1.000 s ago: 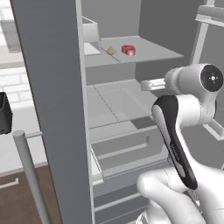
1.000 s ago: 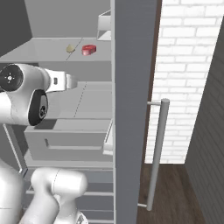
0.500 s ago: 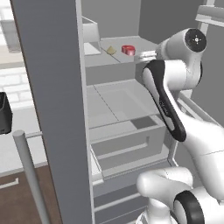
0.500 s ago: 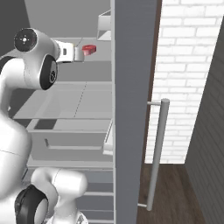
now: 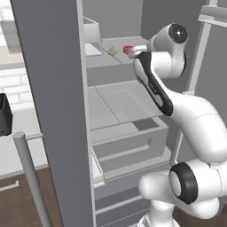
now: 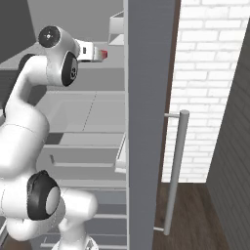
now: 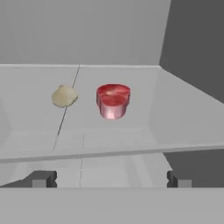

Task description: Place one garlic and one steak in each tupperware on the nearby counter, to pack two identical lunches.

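The gripper (image 7: pixel 111 178) stands wide open with nothing between its jaws — in the hand view the two dark fingertips (image 7: pixel 41 178) sit far apart at the bottom, about seven and five o'clock. The arm is reared up high from its base, the upper link bent back over itself and the hand levelled out towards the open fridge, at the height of an upper shelf (image 7: pixel 175 109). From the left base view the hand pokes in at the shelf's front edge, around one o'clock from the picture's middle; from the right base view it reaches towards the steak (image 6: pixel 104 53) at about eleven o'clock.

Straight ahead of the open jaws, near twelve o'clock in the hand view, a steak (image 7: pixel 113 101) sits on the pale shelf, a squat red chunk with a paler pink side, clear of the fingertips. Just beside it at its nine o'clock, not touching, lies a tan-yellow garlic (image 7: pixel 64 96). In the left base view the same pair shows, garlic (image 5: pixel 112 51) to the left of the steak (image 5: pixel 128 50). The grey fridge door (image 5: pixel 57 111) stands open in the foreground, its bar handle (image 6: pixel 175 171) upright.
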